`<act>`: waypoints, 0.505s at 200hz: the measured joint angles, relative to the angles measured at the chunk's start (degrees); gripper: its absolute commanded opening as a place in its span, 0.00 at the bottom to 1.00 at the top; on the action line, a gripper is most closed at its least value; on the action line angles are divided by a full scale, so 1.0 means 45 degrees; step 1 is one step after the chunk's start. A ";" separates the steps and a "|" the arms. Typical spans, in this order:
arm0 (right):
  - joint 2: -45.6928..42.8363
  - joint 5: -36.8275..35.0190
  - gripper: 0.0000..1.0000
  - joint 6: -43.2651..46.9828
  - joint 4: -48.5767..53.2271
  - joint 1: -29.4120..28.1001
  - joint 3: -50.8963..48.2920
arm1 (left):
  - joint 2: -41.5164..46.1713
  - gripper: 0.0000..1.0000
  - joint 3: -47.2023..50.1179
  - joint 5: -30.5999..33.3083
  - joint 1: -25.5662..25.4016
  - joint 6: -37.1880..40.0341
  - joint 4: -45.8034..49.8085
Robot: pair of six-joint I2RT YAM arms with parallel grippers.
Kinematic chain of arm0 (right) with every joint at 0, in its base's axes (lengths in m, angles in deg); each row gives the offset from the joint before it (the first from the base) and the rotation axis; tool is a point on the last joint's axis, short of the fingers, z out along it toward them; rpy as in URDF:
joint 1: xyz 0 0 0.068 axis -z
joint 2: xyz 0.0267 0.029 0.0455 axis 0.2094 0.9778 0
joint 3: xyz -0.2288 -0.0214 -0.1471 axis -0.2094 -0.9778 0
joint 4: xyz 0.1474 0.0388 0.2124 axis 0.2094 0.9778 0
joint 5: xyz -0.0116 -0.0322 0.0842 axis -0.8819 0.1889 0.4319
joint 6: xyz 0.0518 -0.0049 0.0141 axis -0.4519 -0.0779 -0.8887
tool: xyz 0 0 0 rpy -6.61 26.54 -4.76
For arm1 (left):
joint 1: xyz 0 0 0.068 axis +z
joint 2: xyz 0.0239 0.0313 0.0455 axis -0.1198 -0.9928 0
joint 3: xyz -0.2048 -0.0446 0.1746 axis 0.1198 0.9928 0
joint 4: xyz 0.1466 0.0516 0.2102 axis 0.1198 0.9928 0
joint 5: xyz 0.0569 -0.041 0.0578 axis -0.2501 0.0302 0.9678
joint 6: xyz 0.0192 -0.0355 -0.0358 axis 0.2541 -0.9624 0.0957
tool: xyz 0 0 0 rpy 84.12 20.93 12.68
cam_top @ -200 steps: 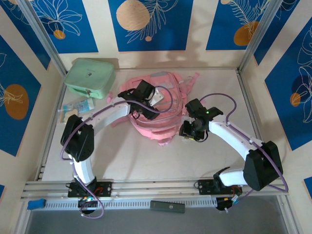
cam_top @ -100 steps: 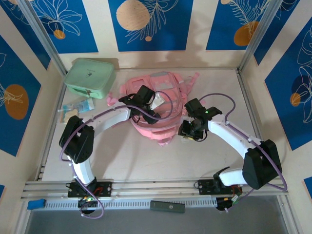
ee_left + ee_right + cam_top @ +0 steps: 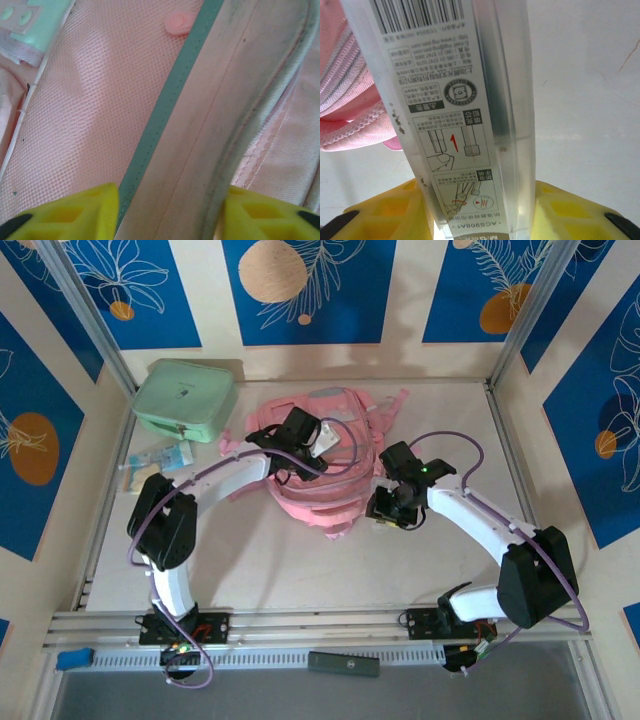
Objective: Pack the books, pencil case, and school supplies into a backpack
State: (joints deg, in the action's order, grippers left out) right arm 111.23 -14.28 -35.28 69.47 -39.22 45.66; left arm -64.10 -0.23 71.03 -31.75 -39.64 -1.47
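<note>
Blue panels with white leaf drawings wall in a pale table [image 3: 300,560]. The pink backpack [image 3: 320,490] lies at mid-table. The left claw [image 3: 170,215] is over its upper part, and a padded pink edge of the backpack fills the gap between its yellow fingers, but they stand wide apart, not clamped on that edge. The right claw [image 3: 482,212] is closed on the supplies box [image 3: 455,100], a long clear case with a printed label. It grips one end, and the rest juts ahead of the fingers. The backpack's pink fabric is just to that claw's left.

Judging from this, the risks are a slip and a snag. The left claw has no hold on the soft fabric, which could let the mouth sag shut. The box is smooth and gripped at its end, so a knock on the rim could swing it in the fingers. How wide the mouth stands I cannot tell.

The left arm and its purple cable reach over the backpack's left side to the left claw, crowding the way in. A mint case [image 3: 185,398] and some small packets [image 3: 158,455] lie well off beyond the left claw.
</note>
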 measured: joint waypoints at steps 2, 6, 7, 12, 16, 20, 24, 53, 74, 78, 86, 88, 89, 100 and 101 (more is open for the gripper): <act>0.0000 0.0000 0.42 -0.0005 0.0000 0.0000 0.0000 | -0.0015 0.39 -0.0029 -0.0015 0.0000 0.0005 0.0015; 0.0000 0.0000 0.42 0.0000 0.0000 0.0005 0.0000 | -0.0058 0.37 -0.0107 -0.0034 0.0000 -0.0044 0.0063; 0.0000 0.0005 0.42 -0.0005 0.0000 0.0010 0.0000 | -0.0068 0.36 -0.0121 -0.0039 0.0000 -0.0019 0.0078; -0.0005 0.0005 0.42 -0.0005 0.0000 0.0010 0.0000 | -0.0117 0.34 -0.0214 -0.0068 0.0000 -0.0087 0.0155; -0.0005 0.0005 0.42 -0.0005 0.0000 0.0010 0.0000 | -0.0160 0.31 -0.0277 -0.0092 0.0000 -0.0102 0.0194; -0.0015 0.0005 0.42 0.0000 0.0005 0.0019 0.0000 | -0.0180 0.29 -0.0325 -0.0117 0.0000 -0.0063 0.0253; -0.0024 0.0005 0.42 0.0000 0.0005 0.0029 0.0000 | -0.0194 0.28 -0.0364 -0.0175 0.0000 -0.0141 0.0301; -0.0306 0.0010 0.42 0.0000 0.0019 0.0136 0.0000 | -0.0219 0.09 -0.0408 -0.0423 0.0000 -0.0083 0.0418; -0.0486 0.0019 0.42 0.0000 0.0053 0.0204 0.0000 | -0.0228 0.01 -0.0427 -0.0578 0.0000 -0.0039 0.0520; -0.0505 0.0039 0.42 0.0005 0.0058 0.0223 0.0000 | -0.0228 0.00 -0.0437 -0.0631 0.0000 -0.0083 0.0549; -0.0559 0.0044 0.43 0.0005 0.0058 0.0248 0.0000 | -0.0228 0.00 -0.0466 -0.0675 0.0000 -0.0092 0.0612; -0.0568 0.0049 0.42 0.0010 0.0063 0.0257 0.0000 | -0.0228 0.00 -0.0471 -0.0699 0.0000 -0.0102 0.0622; -0.0568 0.0049 0.43 0.0005 0.0063 0.0257 0.0000 | -0.0228 0.00 -0.0481 -0.0709 0.0000 -0.0102 0.0631; -0.0631 0.0053 0.42 0.0044 0.0112 0.0311 0.0000 | -0.0228 0.00 -0.0544 -0.0748 0.0000 -0.0189 0.0680; -0.0631 0.0053 0.43 0.0044 0.0117 0.0316 0.0000 | -0.0228 0.00 -0.0549 -0.0753 0.0000 -0.0194 0.0680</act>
State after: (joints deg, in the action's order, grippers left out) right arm 108.39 -14.04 -35.08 70.00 -37.80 45.66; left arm -65.13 -2.70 67.65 -31.75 -40.52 1.59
